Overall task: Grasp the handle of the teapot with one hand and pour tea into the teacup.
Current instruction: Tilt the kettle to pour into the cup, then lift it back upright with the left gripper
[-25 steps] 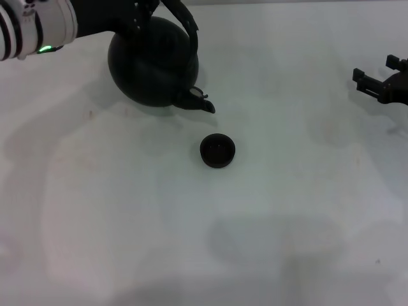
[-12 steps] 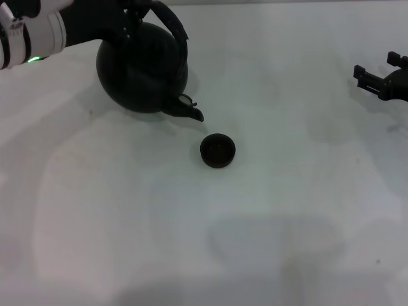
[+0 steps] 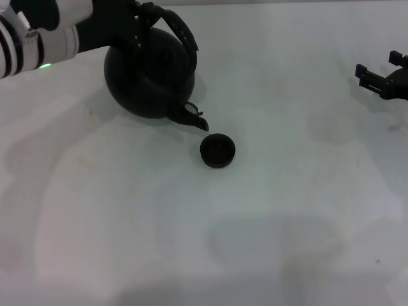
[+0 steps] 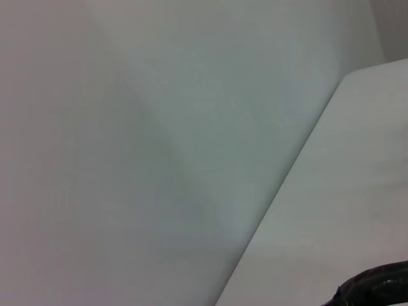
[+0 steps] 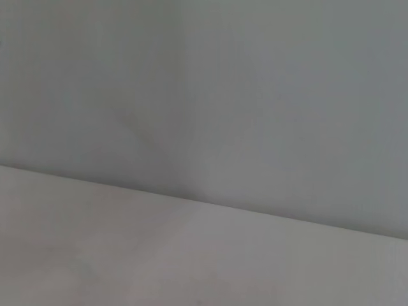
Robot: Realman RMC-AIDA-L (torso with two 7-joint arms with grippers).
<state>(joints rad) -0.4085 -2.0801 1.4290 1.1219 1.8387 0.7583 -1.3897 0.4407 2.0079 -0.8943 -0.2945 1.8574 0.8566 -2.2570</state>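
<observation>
On the far left of the head view the left arm reaches in from the upper corner, white with black bands and a small green light; its left pincer [image 3: 132, 20] is closed around the handle [image 3: 180, 33] near the top of the arch, holding the pot up. The handle loops dark and thick over the teapot [image 3: 148, 76], which hangs tilted, its round matte-black body leaning toward the right and its short spout [image 3: 196, 118] dipping low; the spout tip sits just up and to the left of the teacup [image 3: 218, 150], close to the rim but apart from it; whether anything runs from the spout cannot be told. The teacup stands upright on the white worktop [image 3: 191, 242], near the middle, small and black with a dark inside. In the left wrist view only a dark, rough edge, which cannot be identified, shows at one corner against the pale wall and worktop. At the far right edge of the head view the right pincer [image 3: 382, 80] rests idle, well apart from the cup and pot; its fingers stand wide apart. The right wrist view shows only wall and worktop.
</observation>
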